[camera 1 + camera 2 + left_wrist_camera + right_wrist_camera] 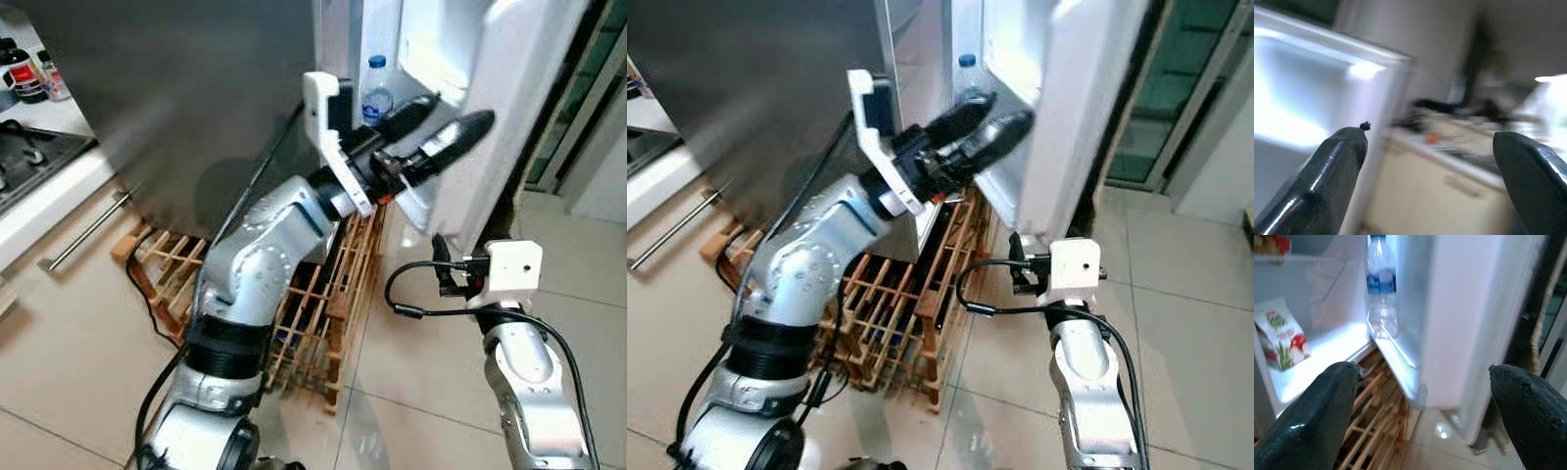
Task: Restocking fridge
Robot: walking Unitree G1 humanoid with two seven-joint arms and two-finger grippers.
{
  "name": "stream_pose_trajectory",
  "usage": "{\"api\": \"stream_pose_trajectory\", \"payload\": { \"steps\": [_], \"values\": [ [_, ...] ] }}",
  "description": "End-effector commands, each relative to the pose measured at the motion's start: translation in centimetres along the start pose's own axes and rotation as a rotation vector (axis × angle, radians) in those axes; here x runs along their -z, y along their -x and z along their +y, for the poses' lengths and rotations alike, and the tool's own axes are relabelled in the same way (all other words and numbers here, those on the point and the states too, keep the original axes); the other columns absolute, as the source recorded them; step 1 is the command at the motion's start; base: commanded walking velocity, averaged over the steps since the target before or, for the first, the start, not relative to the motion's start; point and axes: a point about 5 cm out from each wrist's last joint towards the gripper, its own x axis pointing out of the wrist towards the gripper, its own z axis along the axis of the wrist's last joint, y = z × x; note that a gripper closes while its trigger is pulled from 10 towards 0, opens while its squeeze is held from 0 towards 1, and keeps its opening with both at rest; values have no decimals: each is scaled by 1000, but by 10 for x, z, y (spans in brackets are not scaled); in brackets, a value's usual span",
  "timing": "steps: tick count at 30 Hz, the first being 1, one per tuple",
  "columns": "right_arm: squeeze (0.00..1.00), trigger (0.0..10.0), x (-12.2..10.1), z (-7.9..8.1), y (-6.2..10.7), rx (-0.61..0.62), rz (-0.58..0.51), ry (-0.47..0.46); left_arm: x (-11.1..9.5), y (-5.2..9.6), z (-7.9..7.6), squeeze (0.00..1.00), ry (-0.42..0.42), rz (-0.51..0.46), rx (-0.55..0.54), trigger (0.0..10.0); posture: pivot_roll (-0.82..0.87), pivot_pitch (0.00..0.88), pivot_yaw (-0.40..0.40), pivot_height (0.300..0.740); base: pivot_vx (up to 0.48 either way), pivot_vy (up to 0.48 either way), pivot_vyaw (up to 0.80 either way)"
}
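Note:
The white fridge door (514, 108) stands partly open beside the steel fridge front (196, 88). A clear water bottle (376, 93) with a blue cap stands upright in the door shelf (1396, 357). My left gripper (460, 113) is raised at the door's inner edge, just right of the bottle, open with nothing between its fingers (1334, 161). Lower down, my right gripper (441, 257) sits near the door's bottom corner, also open, and looks up into the fridge. A carton (1281, 333) printed in red and green lies on the lit fridge shelf.
A wooden slatted rack (323, 304) leans on the floor at the fridge's foot, under my left arm. A stove (24, 157) and bottles (24, 69) sit on the counter at far left. A glass door (578, 127) lies to the right, with tiled floor (431, 382) ahead.

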Motion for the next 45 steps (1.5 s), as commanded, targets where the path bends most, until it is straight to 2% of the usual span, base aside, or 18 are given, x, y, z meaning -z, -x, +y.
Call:
{"api": "stream_pose_trajectory", "payload": {
  "steps": [1, 2, 4, 5, 6, 7, 9, 11, 12, 14, 16, 26, 28, 31, 36, 38, 40, 45],
  "values": [
    [161, 10000, -4, 0, -5, -1, -14, -18, -11, 31, 26, 0, -44, -17, -205, 10000, -117, 0, 81, 740, 0, 0, 0],
    [157, 10000, -8, -1, -10, 1, -27, -28, -12, 56, 41, 0, -59, -13, -350, 10000, -94, 0, 73, 740, 0, 0, 0],
    [157, 10000, -10, -2, -16, 2, -33, -34, -9, 82, 54, 0, -63, -9, -501, 10000, -75, 0, 65, 740, 0, 0, 0],
    [157, 10000, -10, -2, -16, 2, -33, -34, -9, 82, 54, 0, -63, -9, -501, 10000, -75, 0, 65, 740, 0, 0, 0],
    [161, 10000, -11, -2, -18, 1, -35, -36, -7, 96, 60, 0, -82, 0, -586, 10000, -71, 0, 64, 740, 0, 0, 0],
    [157, 10000, -11, -3, -21, -2, -37, -42, -4, 109, 65, 0, -109, 11, -667, 10000, -54, 0, 59, 740, 0, 0, 0],
    [157, 10000, -11, -1, -27, -16, -36, -50, 3, 147, 78, 0, -260, 94, -899, 10000, -39, 0, 52, 740, 0, 0, 0],
    [165, 10000, -10, 1, -33, -19, -26, -84, 7, 171, 84, 0, -295, 121, -1063, 10000, -26, 0, 43, 740, 0, 0, 203],
    [165, 10000, -10, 1, -34, -18, -24, -99, 8, 175, 84, 0, -288, 119, -1094, 10000, -24, 0, 41, 740, 0, 0, 406],
    [184, 10000, -13, 6, -38, -55, -30, -99, 9, 172, 79, 0, -299, 113, -1093, 10000, -19, 0, 37, 740, 0, 0, 731],
    [192, 10000, -14, 11, -41, -82, -30, -101, 9, 160, 73, 0, -310, 104, -1057, 10000, -12, 0, 31, 740, 0, 0, 666],
    [192, 10000, -10, 19, -48, -102, -17, -156, 4, 149, 73, 0, -370, 80, -1053, 10000, -12, 0, 42, 740, 0, 0, 636],
    [188, 10000, -11, 22, -51, -112, -22, -162, 1, 139, 70, 0, -391, 71, -1026, 10000, -12, 0, 42, 740, 0, 465, 631],
    [192, 10000, -11, 21, -53, -119, -24, -159, 0, 130, 65, 0, -419, 65, -998, 10000, -11, 0, 43, 740, 0, 458, 629],
    [196, 10000, -10, 18, -55, -116, -22, -154, 2, 129, 64, 0, -403, 60, -1020, 10000, -9, 0, 43, 740, 0, 452, 621],
    [196, 10000, -10, 14, -56, -107, -23, -152, 3, 125, 61, 0, -425, 67, -1012, 10000, -10, 0, 42, 740, 0, 435, 613],
    [196, 10000, -11, 13, -57, -105, -27, -151, 3, 119, 58, 0, -406, 51, -983, 10000, -12, 0, 42, 740, -247, 262, 613],
    [200, 10000, -11, 15, -56, -127, -32, -148, 7, 113, 55, 0, -426, 73, -958, 10000, -17, 0, 44, 740, 0, 0, 609]
  ]
}}
